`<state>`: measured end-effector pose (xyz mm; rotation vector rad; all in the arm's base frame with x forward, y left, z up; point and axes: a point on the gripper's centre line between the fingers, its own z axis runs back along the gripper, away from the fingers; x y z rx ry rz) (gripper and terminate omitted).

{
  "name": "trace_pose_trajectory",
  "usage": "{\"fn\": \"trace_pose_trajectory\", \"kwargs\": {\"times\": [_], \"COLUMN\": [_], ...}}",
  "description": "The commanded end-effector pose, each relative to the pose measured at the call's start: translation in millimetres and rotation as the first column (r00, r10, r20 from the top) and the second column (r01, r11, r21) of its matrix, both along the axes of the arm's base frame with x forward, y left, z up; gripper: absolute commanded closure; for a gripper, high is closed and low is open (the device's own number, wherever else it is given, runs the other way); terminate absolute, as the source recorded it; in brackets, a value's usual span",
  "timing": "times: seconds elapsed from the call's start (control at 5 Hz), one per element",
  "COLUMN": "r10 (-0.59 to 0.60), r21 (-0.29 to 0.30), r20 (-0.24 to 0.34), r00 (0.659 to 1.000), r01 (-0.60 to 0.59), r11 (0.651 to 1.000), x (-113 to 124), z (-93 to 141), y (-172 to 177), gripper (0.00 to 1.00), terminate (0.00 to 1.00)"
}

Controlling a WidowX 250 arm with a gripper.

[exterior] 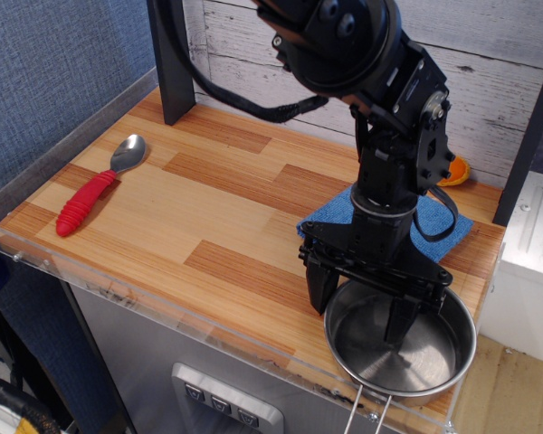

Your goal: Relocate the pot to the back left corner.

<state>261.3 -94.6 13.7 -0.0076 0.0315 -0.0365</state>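
Observation:
The pot (425,348) is a shallow shiny steel pan at the front right corner of the wooden tabletop, its wire loop handle (362,418) hanging over the front edge. My gripper (360,312) is open and straddles the pot's left rim: one finger (321,289) outside on the wood, the other finger (400,321) inside the pan. The back left corner (204,113), where the dark post meets the plank wall, is far from the pot.
A blue cloth (434,221) lies just behind the pot, partly under the arm. An orange object (457,170) sits at the back right. A red-handled spoon (95,190) lies at the left. A dark post (170,59) stands at the back left.

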Motion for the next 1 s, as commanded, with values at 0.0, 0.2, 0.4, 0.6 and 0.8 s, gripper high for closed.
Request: {"fn": "trace_pose_trajectory", "kwargs": {"times": [0.0,0.2,0.4,0.6,0.8], "r10": [-0.03,-0.038,-0.048,-0.053,-0.061], "r21": [-0.018,-0.02,-0.017,-0.022,-0.043], "r20": [0.032,0.039,0.036,0.04,0.057], "r00": [0.999,0.999,0.998,0.998,0.997], "r01": [0.031,0.038,0.048,0.054,0.063], "r11": [0.999,0.999,0.999,0.998,0.997], "x": [1.0,2.2,2.6,3.8,6.0], "z": [13.7,16.1,16.2,18.9,25.9], "y": [-0.5,-1.6,-2.3,-3.5,-6.0], "gripper": [1.0,1.0,1.0,1.0,1.0], "terminate": [0.0,0.0,0.0,0.0,0.0]}}
